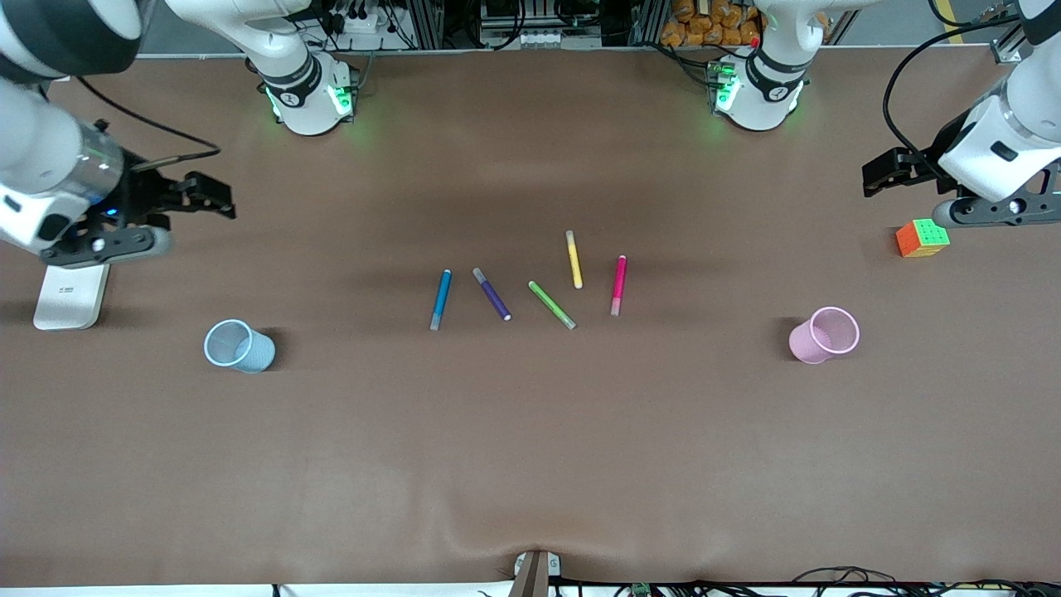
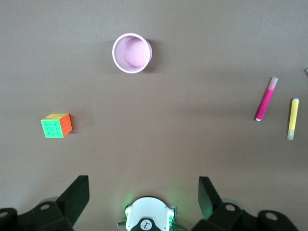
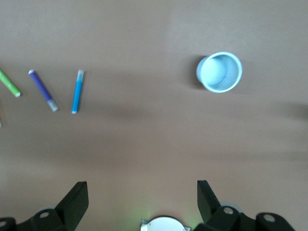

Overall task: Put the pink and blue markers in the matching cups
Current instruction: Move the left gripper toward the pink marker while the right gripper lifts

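The pink marker [image 1: 618, 284] and the blue marker [image 1: 440, 298] lie flat mid-table among other pens. The pale pink mesh cup [image 1: 823, 335] stands upright toward the left arm's end, and the light blue cup [image 1: 239, 346] toward the right arm's end. My left gripper [image 1: 884, 174] hangs open and empty over the table's end, near the cube. Its wrist view shows its own fingers apart [image 2: 143, 190], the pink cup [image 2: 132, 53] and the pink marker [image 2: 266, 98]. My right gripper [image 1: 209, 199] hangs open and empty over the opposite end. Its wrist view [image 3: 142, 192] shows the blue cup [image 3: 219, 71] and the blue marker [image 3: 77, 91].
A dark purple pen [image 1: 491, 293], a green pen [image 1: 552, 304] and a yellow pen [image 1: 574, 259] lie between the two markers. A colourful cube [image 1: 922, 238] sits under the left arm. A white flat device [image 1: 71, 296] lies under the right arm.
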Robot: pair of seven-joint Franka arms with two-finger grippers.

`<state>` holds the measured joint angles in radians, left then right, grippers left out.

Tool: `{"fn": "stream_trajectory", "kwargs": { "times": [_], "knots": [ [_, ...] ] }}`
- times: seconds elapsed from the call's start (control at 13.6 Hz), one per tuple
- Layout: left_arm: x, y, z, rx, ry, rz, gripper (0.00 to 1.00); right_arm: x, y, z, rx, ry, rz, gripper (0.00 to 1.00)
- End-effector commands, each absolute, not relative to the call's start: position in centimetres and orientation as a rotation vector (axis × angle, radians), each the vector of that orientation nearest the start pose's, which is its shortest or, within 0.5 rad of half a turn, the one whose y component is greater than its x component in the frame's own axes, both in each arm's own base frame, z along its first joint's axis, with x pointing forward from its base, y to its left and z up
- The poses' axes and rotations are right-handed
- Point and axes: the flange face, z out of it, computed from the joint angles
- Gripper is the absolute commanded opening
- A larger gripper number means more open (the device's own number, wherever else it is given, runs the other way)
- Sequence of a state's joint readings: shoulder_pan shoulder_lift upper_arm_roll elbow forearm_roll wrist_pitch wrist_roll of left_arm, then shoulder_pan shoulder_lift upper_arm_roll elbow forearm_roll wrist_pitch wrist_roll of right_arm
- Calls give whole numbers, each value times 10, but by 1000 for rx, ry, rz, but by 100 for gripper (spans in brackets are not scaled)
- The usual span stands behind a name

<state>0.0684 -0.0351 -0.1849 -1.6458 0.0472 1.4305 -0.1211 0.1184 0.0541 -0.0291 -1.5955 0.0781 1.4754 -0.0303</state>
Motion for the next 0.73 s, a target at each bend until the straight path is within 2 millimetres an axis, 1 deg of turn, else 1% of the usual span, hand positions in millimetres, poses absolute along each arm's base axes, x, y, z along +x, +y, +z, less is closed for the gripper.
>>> {"fn": "stream_trajectory", "kwargs": {
  "times": [0.0, 0.07, 0.29, 0.37, 0.51, 0.59, 0.66],
  "knots": [
    [526, -69, 592, -3051, 30, 339, 100, 567, 38, 565, -3036, -121, 225, 100],
    [526, -81, 588, -3040, 62, 359, 100, 571, 37, 562, -3035, -112, 213, 100],
    [533, -94, 565, -3019, 106, 418, 100, 582, 40, 550, -3041, -100, 184, 100],
    [539, -98, 551, -3013, 108, 458, 100, 587, 41, 544, -3042, -98, 173, 100],
    [547, -98, 534, -3008, 115, 500, 100, 593, 47, 535, -3043, -111, 171, 100],
    [556, -95, 524, -3018, 124, 519, 100, 594, 49, 534, -3043, -116, 167, 100],
    [574, -96, 524, -3037, 133, 491, 100, 594, 55, 532, -3043, -129, 172, 100]
  ]
}}
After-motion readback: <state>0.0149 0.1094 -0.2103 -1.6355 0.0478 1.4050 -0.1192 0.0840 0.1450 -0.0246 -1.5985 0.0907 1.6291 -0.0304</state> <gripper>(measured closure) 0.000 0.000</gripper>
